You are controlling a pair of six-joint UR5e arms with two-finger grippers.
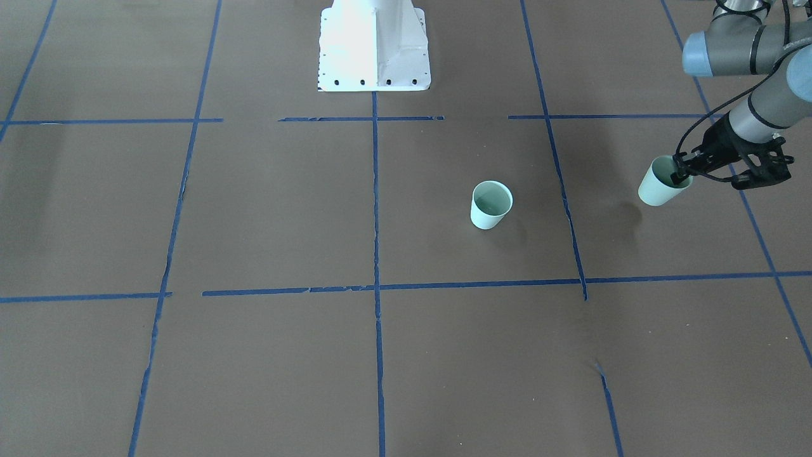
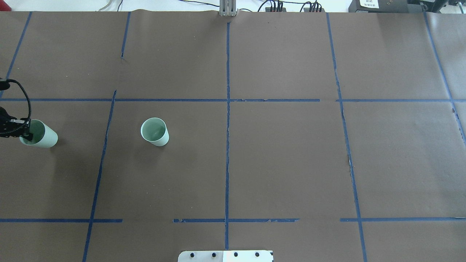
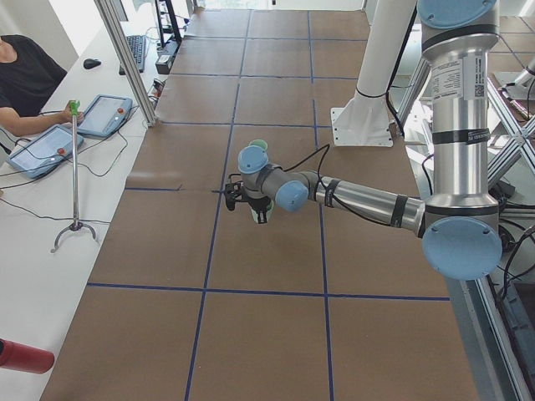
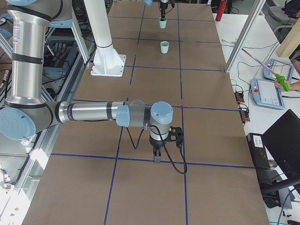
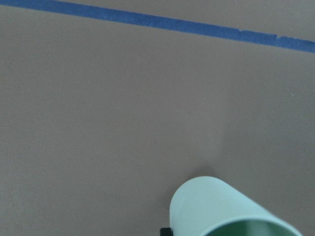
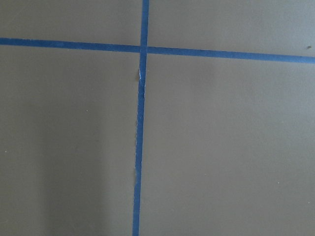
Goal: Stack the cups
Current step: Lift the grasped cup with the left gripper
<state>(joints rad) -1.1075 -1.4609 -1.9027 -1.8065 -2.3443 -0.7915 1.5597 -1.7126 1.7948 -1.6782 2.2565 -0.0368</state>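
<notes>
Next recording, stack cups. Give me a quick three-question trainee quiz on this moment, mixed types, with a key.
1. True or false: the two cups are already stacked.
2. Which arm grips a cup by its rim? A) the robot's left B) the robot's right C) neither
3. Fill in: the free cup stands on the table with its mouth facing ___.

Key:
1. False. The held cup and the free cup are well apart.
2. A. The left gripper grips it.
3. up

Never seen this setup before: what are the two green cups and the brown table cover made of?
Standing cup and tilted cup: probably plastic, smooth, evenly pale mint, faint sheen. Cover: likely matte brown paper, its seams wrinkled and torn along the tape.
</notes>
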